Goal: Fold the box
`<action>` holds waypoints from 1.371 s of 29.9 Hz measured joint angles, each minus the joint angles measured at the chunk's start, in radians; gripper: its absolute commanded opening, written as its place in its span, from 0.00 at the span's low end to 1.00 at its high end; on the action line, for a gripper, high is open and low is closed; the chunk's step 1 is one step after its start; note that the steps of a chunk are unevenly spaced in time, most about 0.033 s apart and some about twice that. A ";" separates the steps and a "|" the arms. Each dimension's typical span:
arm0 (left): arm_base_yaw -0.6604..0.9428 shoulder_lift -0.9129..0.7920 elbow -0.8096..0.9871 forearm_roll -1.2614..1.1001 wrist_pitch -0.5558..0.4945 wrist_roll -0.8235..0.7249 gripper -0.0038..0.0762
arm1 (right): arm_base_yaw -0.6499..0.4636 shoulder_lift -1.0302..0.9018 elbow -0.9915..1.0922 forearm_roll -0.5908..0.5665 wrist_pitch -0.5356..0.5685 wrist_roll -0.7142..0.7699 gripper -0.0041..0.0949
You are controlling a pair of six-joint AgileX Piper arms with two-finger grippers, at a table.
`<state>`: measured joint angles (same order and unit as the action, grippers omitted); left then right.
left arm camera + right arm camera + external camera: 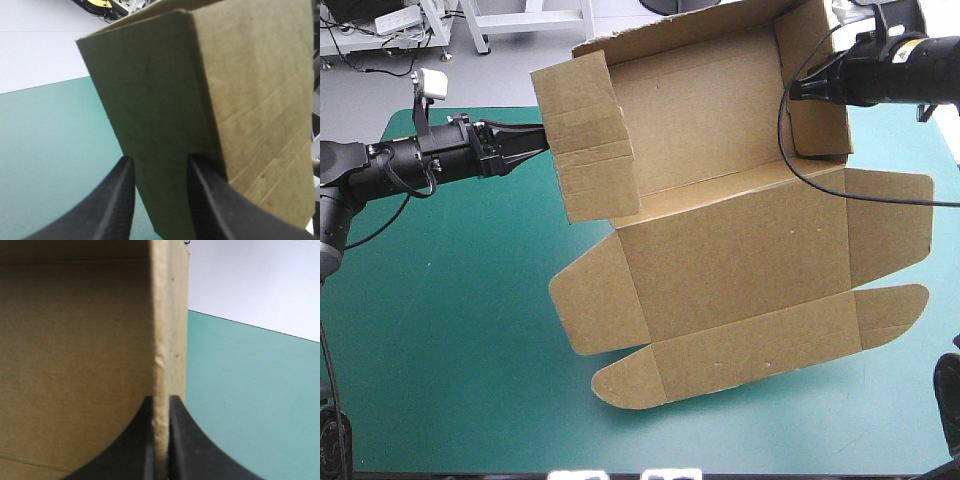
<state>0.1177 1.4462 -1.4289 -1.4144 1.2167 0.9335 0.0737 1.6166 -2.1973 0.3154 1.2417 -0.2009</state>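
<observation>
Brown board made up the box [720, 250], which was held up over the teal-green cover [450, 330] of the table, toward its far edge, between the two arms. Its far half stood as an open tray with the walls raised. The lid [730, 270] spread flat toward the near edge, with its rounded flaps out to the sides and front. Whether the front flap touched the cover could not be told. The left gripper [538, 140] came in from the side and was part open at the left side wall [585, 140]. In the left wrist view its black fingers [117, 205] stood open in front of that panel's outer face. The right gripper [794, 92] was pinched nearly closed on the edge of the right side wall [815, 90], with only that thin sheet between its fingers.
</observation>
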 measured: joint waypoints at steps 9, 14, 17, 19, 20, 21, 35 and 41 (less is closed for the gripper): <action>0.000 0.000 0.000 -0.001 0.003 -0.009 0.37 | 0.000 0.026 0.000 0.000 -0.001 0.000 0.02; 0.000 0.000 0.000 -0.001 0.003 -0.011 0.37 | 0.000 0.027 0.000 0.015 -0.002 0.000 0.02; 0.000 0.000 0.000 -0.001 0.003 -0.012 0.37 | 0.000 0.027 0.000 0.026 -0.002 0.000 0.02; 0.000 0.000 0.000 -0.001 0.003 -0.012 0.37 | 0.000 0.027 0.000 0.038 -0.002 0.000 0.02; 0.000 0.000 0.000 -0.001 0.003 -0.012 0.37 | 0.000 0.027 0.000 0.046 -0.002 0.000 0.02; 0.000 0.000 0.000 -0.001 0.003 -0.012 0.37 | 0.000 0.027 0.001 0.057 -0.002 0.000 0.02; 0.000 0.000 -0.002 0.071 0.006 -0.016 0.37 | 0.101 0.030 0.135 0.083 -0.062 0.035 0.02; 0.000 0.000 -0.002 0.165 -0.036 -0.033 0.35 | 0.167 0.031 0.164 0.017 -0.094 0.078 0.02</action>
<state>0.1177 1.4462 -1.4308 -1.2494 1.1808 0.9003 0.2410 1.6476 -2.0330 0.3323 1.1475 -0.1232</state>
